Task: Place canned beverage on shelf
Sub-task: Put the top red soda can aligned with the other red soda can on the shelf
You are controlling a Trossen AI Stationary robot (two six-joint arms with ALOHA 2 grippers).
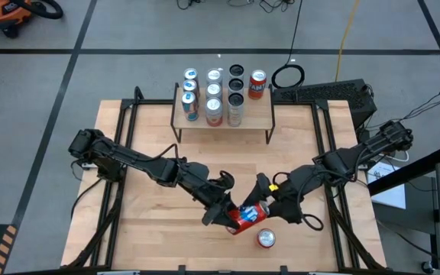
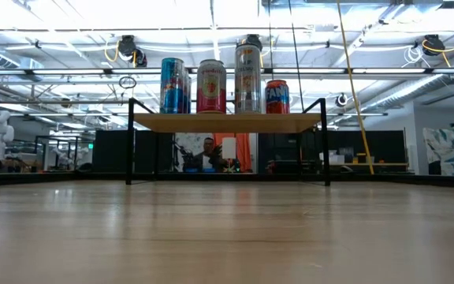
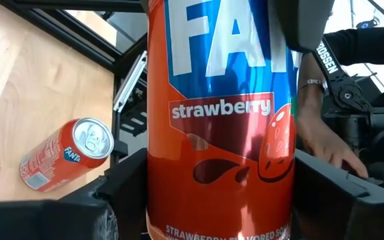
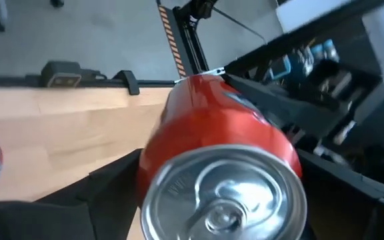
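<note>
Lying tilted between both hands near the desk's front edge, strawberry can [image 1: 248, 217] is gripped by left hand [image 1: 231, 215], right hand [image 1: 270, 208] loosely around its top, shelf [image 1: 260, 113] well beyond, across the desk.

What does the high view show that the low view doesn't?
Only the high view shows both arms meeting near the table's front edge, the left gripper and right gripper at either end of a red Fanta can, with a second red can on the table beside it. Only the low view shows the room beyond and a person seen under the shelf. Both show the shelf with cans standing on it.
</note>
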